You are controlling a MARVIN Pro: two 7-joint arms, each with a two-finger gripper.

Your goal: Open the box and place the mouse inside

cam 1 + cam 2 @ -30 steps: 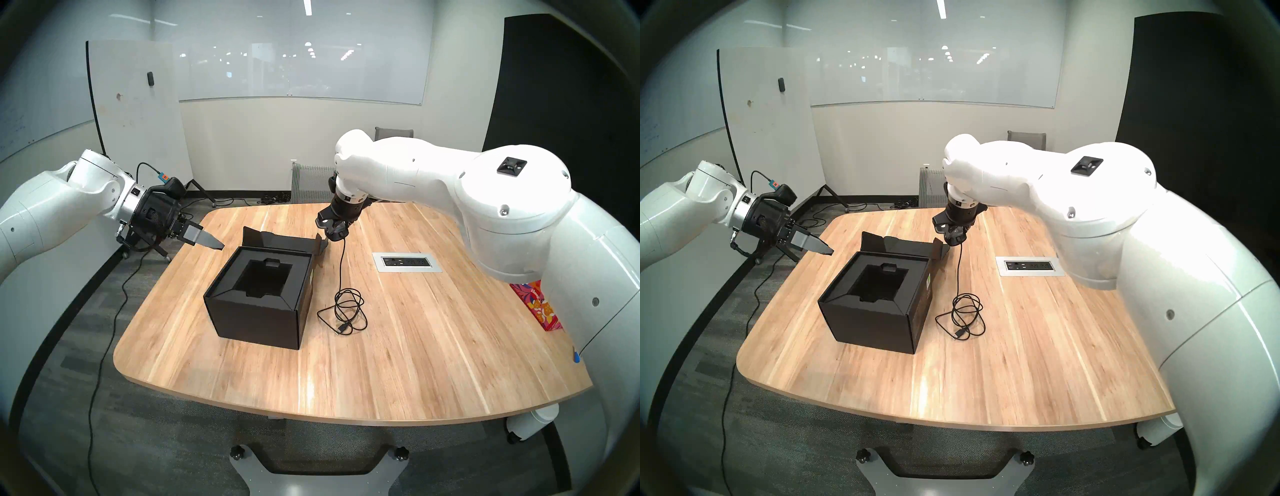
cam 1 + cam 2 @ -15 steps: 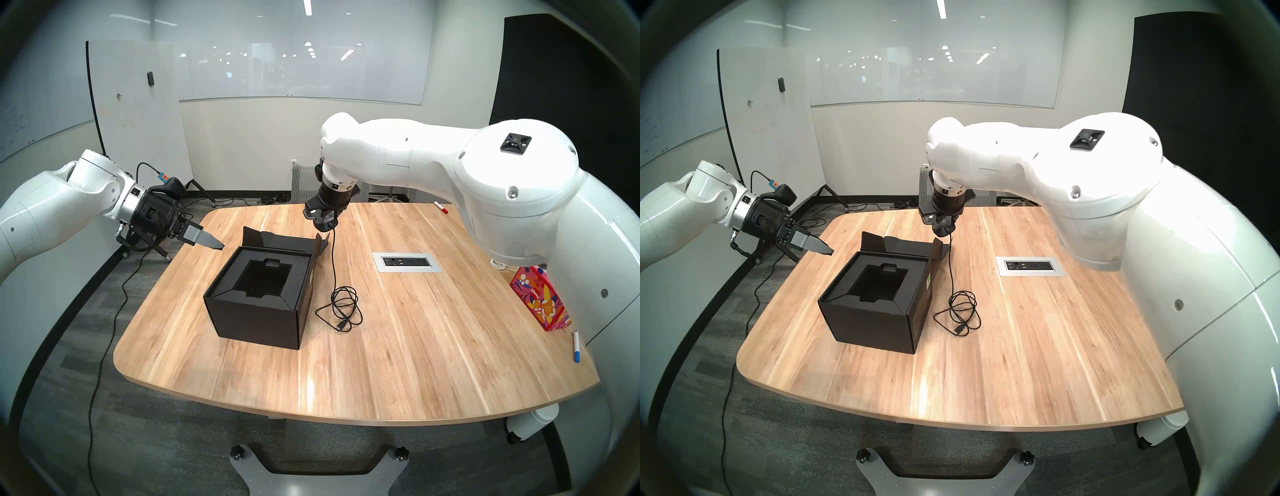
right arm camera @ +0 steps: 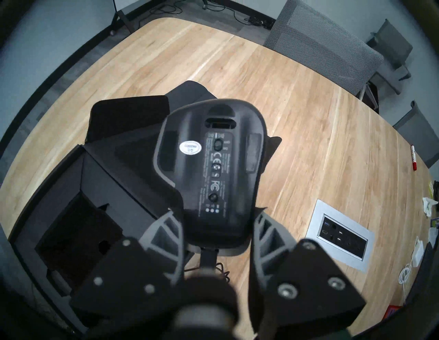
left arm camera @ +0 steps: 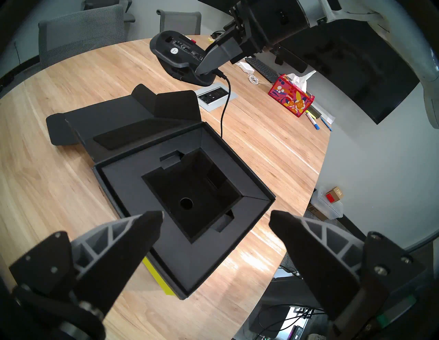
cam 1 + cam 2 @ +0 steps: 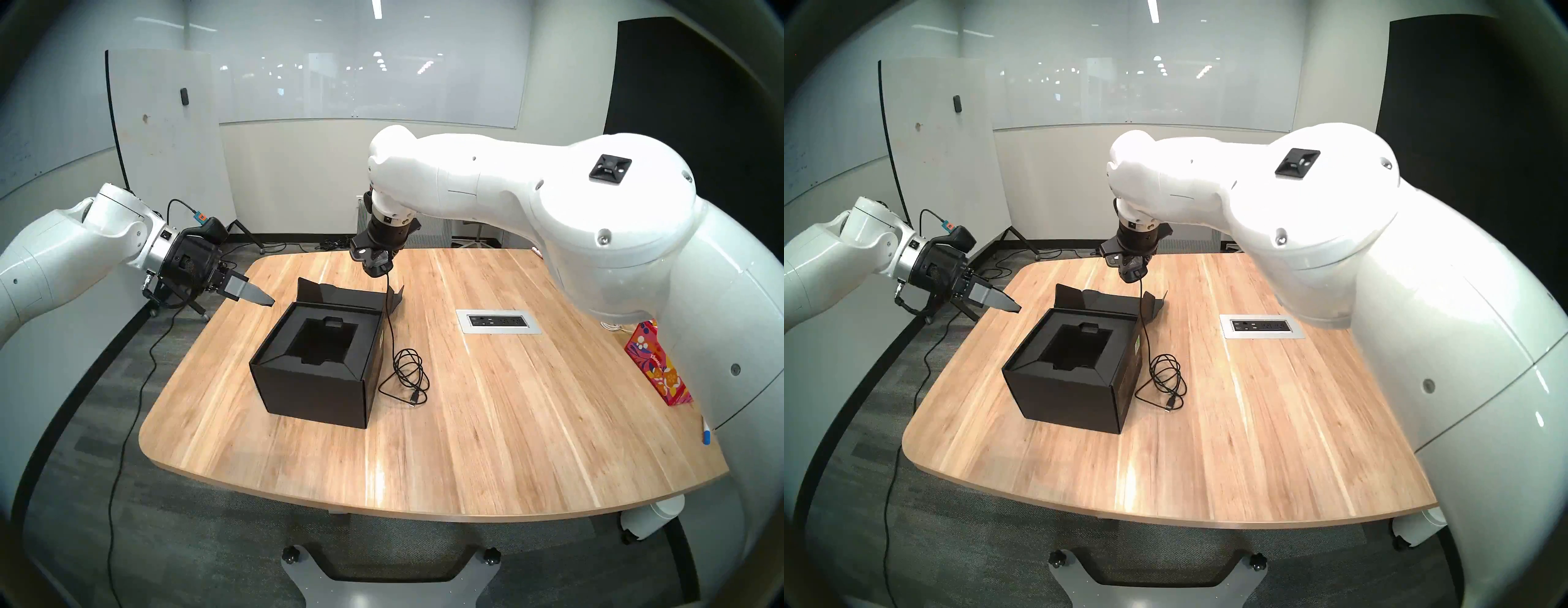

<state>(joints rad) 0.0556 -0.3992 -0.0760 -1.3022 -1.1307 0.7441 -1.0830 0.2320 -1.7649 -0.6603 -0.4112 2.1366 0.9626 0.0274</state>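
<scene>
- The right gripper [image 3: 217, 228] is clamped on the mouse [image 3: 211, 171], its two fingers pinching the cable end, so the body sticks out ahead of the fingertips with the labelled underside facing the wrist camera.
- The mouse hangs in the air, clear of the table [image 5: 488, 403], above the far right corner of the box [image 5: 316, 361], over the folded-back lid [image 5: 339, 295].
- The key relation: the foam cavity [image 3: 78, 235] lies below the right gripper and back towards the robot, on its left side. In the right wrist view it sits down at the lower left, well off the mouse's nose.
- The mouse's long axis runs straight out along the gripper, pointing away over the lid, not down into the cavity.
- My read: it needs to come back and left over the opening, then drop, probably tipping nose-down to fit.
- The cable [image 5: 388, 327] trails from the mouse down past the box's right wall to a loose coil [image 5: 409, 373] on the table just beside the box. It could drag or catch on the rim.
- The left gripper [image 4: 216, 217] stands wide open and empty, hovering off the box's left side and aimed at the cavity.
- It is near the opening too, but the right arm carries the load, so this move is the right arm's.
</scene>
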